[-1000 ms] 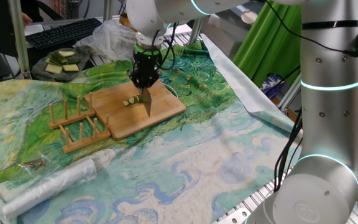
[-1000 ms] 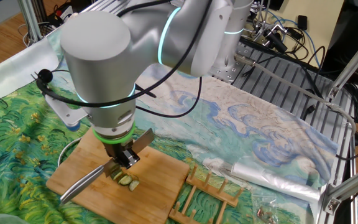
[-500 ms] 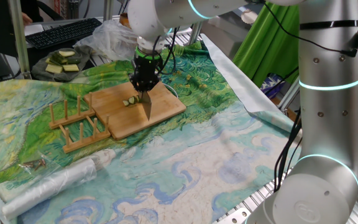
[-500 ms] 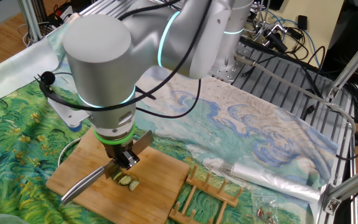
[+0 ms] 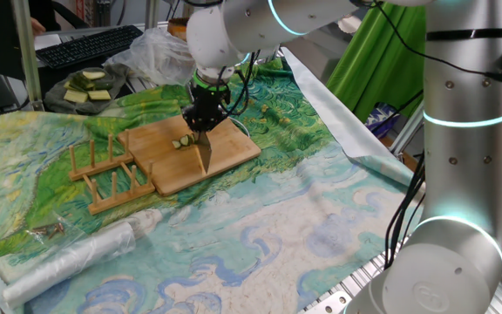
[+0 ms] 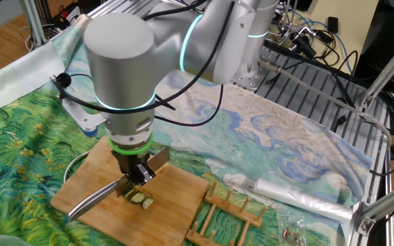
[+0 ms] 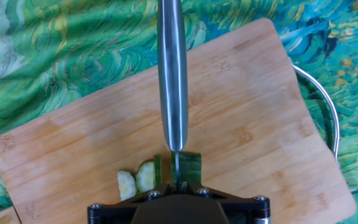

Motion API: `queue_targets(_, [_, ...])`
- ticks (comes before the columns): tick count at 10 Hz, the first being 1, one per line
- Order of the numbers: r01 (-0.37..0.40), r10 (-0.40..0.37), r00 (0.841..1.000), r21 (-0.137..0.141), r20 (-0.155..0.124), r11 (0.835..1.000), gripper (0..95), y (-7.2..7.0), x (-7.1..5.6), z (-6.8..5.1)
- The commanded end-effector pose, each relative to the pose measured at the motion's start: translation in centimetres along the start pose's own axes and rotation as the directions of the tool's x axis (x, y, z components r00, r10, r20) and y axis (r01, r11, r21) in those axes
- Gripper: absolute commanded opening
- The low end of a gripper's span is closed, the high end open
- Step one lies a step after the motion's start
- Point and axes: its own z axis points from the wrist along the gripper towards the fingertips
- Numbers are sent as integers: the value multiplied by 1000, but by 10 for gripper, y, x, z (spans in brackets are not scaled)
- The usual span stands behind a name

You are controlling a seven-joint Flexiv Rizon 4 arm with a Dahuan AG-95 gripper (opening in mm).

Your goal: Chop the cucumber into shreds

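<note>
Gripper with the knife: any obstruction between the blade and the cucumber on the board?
Probably none. The knife in the gripper already sits on the cucumber, blade edge between the pieces on the wooden board. The dish rack stands off to the side.

My arm comes in from the tall grey column on the right of one fixed view, elbow high, the forearm sloping down to the wrist. Teal light rings glow at the joints. In the other fixed view the big rounded wrist housing fills the foreground, a green ring beneath it, the black claw (image 6: 134,180) hanging straight down from that. From one fixed view the claw (image 5: 203,119) points near vertical, a cable looping off the wrist beside it. Claw clamped on the knife (image 7: 171,81), handle running out ahead of the fingers in the hand view. Only the black claw base shows at the bottom edge there.
</note>
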Motion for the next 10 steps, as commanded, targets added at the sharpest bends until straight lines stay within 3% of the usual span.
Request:
queue_targets(1, [11, -11, 1000, 16, -23, 1000, 0, 2, -8, 18])
queue_targets(3, [15, -11, 997, 46, -75, 999, 0, 4, -8, -2])
queue_targets(4, [16, -12, 997, 47, -79, 999, 0, 5, -8, -10])
queue_targets(10, [7, -4, 998, 45, -70, 999, 0, 4, -7, -10])
